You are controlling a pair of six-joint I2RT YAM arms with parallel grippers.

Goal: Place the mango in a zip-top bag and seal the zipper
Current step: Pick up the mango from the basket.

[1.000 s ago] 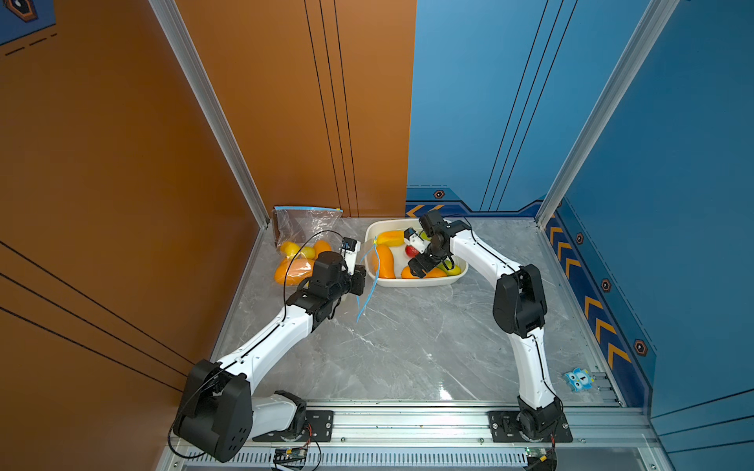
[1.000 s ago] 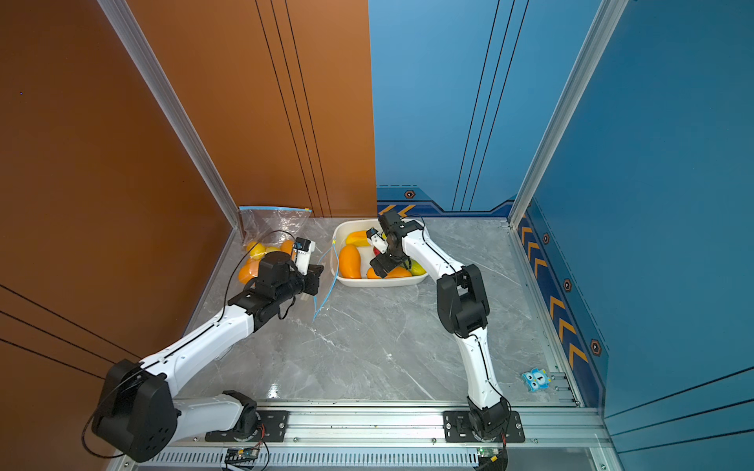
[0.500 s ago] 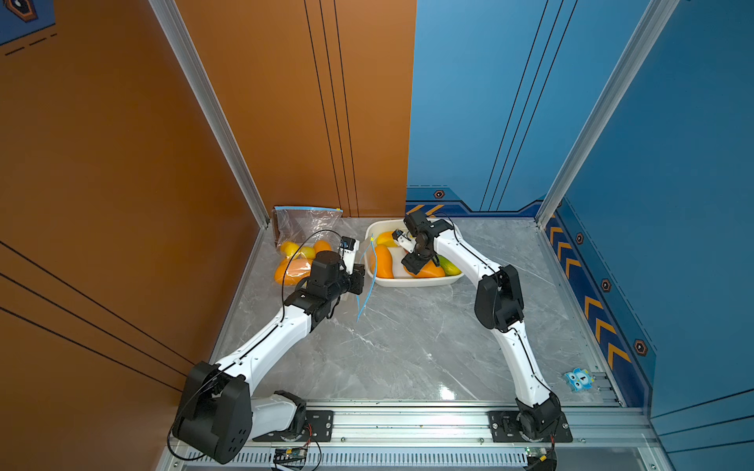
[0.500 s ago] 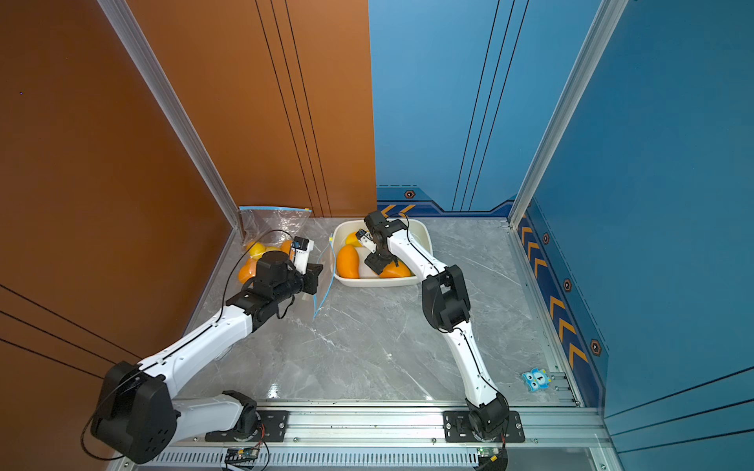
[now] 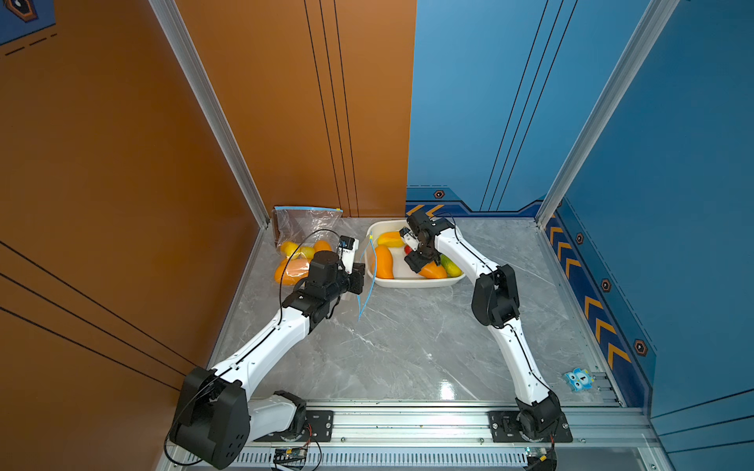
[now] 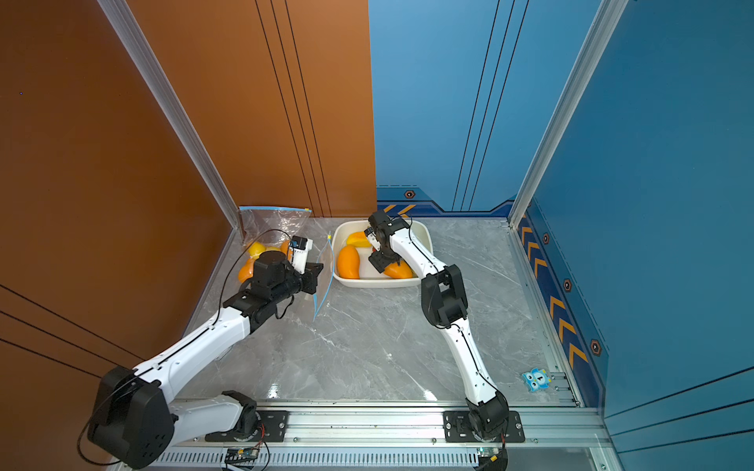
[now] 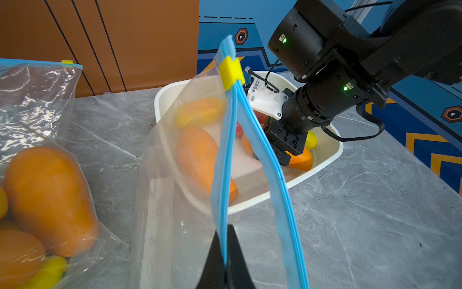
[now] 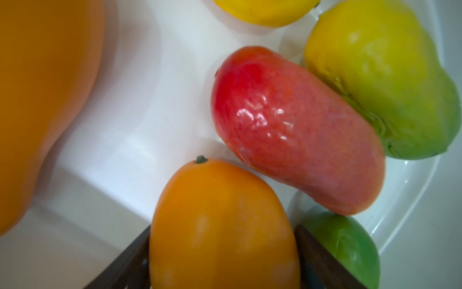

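In a top view: left hand holds zip-top bag upright beside tub, mouth toward the fruit | left wrist: closed, pinching one zipper lip so mouth gapes | right wrist: right hand clamps orange mango, lying in tub.

No words or brand names can be read. A small blue owl-shaped tag by the table corner carries a dark mark that looks like the digit 1, though it is too small to be sure. Orange chevrons run along the lower band of the blue wall, with orange-rimmed hexagon badges bearing a white keyhole-like mark. The clear bag has a white strip with faint small icons, not legible.
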